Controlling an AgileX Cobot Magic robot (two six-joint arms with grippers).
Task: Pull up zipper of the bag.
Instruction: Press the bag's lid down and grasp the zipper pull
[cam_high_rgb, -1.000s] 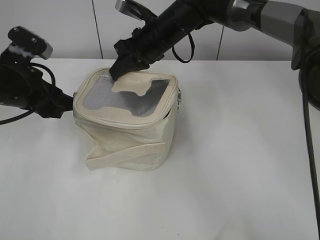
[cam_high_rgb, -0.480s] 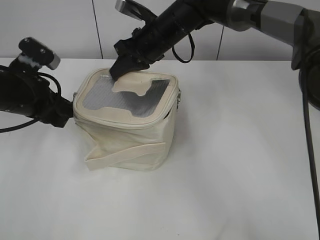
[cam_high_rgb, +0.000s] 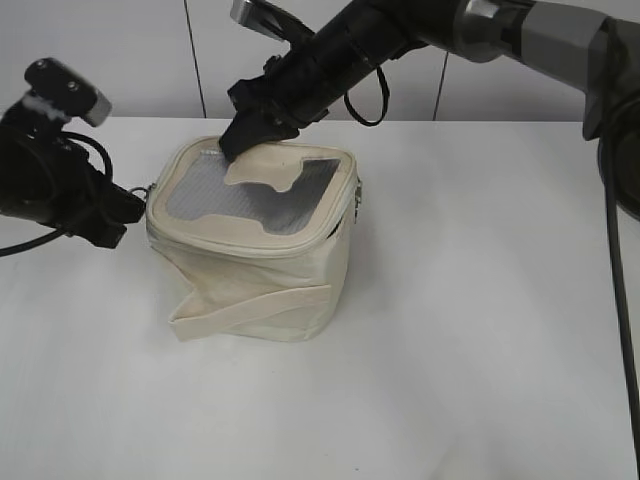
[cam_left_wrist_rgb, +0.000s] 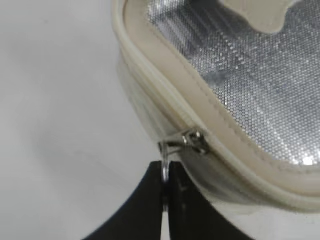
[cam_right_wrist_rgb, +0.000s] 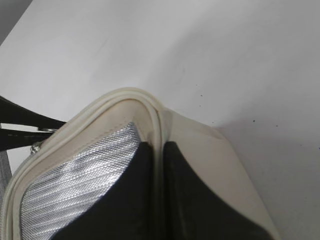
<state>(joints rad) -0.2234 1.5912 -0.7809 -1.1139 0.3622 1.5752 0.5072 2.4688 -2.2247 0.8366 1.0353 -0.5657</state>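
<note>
The cream bag (cam_high_rgb: 255, 245) stands on the white table (cam_high_rgb: 480, 330). The left gripper (cam_left_wrist_rgb: 166, 186), at the bag's left side, is closed on a silver ring pull (cam_left_wrist_rgb: 165, 165) of the zipper (cam_left_wrist_rgb: 165, 85). The right gripper (cam_right_wrist_rgb: 159, 185) pinches the lid rim (cam_right_wrist_rgb: 150, 112) at the far corner, fingers (cam_right_wrist_rgb: 135, 200) narrow.

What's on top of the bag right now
On the bag lid: grey mesh panel with a cream H-shaped patch. The right gripper pinches the lid's back rim, hiding that corner. The inside is not visible.
</note>
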